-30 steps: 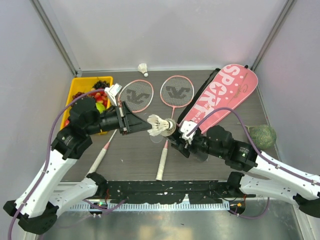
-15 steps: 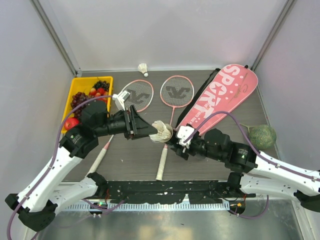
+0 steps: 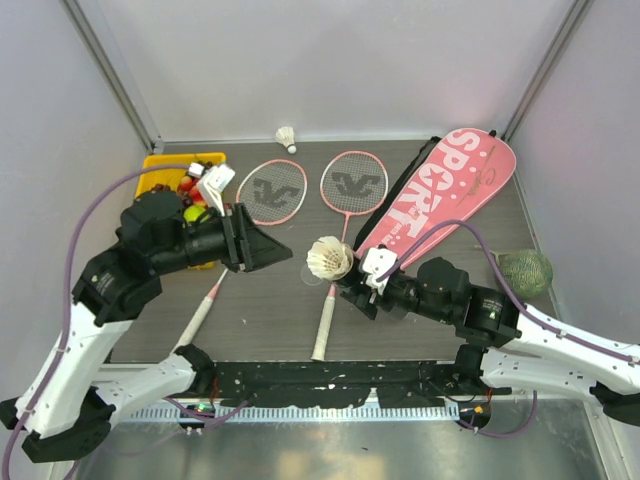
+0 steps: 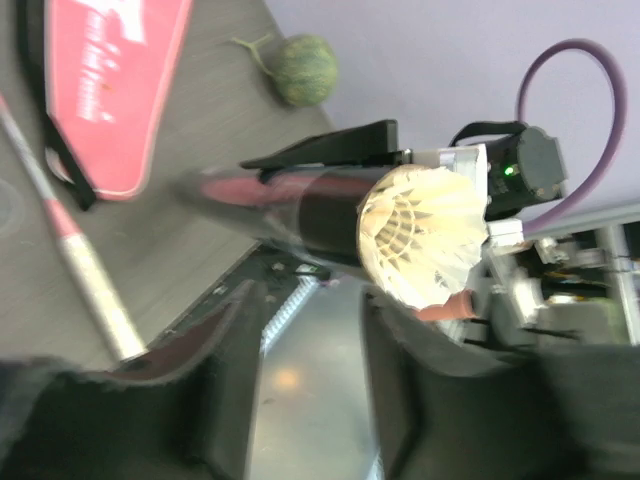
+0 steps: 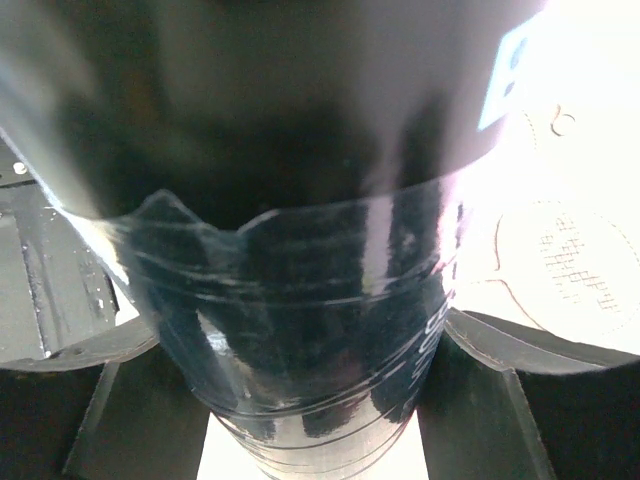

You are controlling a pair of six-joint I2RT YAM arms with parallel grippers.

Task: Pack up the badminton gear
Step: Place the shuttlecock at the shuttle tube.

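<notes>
Two pink rackets (image 3: 275,190) (image 3: 352,184), two white feather shuttlecocks (image 3: 286,135) (image 3: 328,259), one pink "SPORT" bag (image 3: 440,190); right jaws clamp dark tube (image 4: 320,212), left jaws spread.

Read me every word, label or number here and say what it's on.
"SPORT": white capitals on the pink bag.
Small script near the bag's wide end: too small to read.
White label on the dark tube: washed out, unreadable.
Strings of both rackets: emblems, no letters.

White capitals spelling "SPORT" run along the pink racket bag (image 3: 455,185) near the bench's far right corner. The left racket (image 3: 272,190) and right racket (image 3: 352,183) each show a dark string emblem, no letters. The tube (image 5: 300,300) label is unreadable.
</notes>
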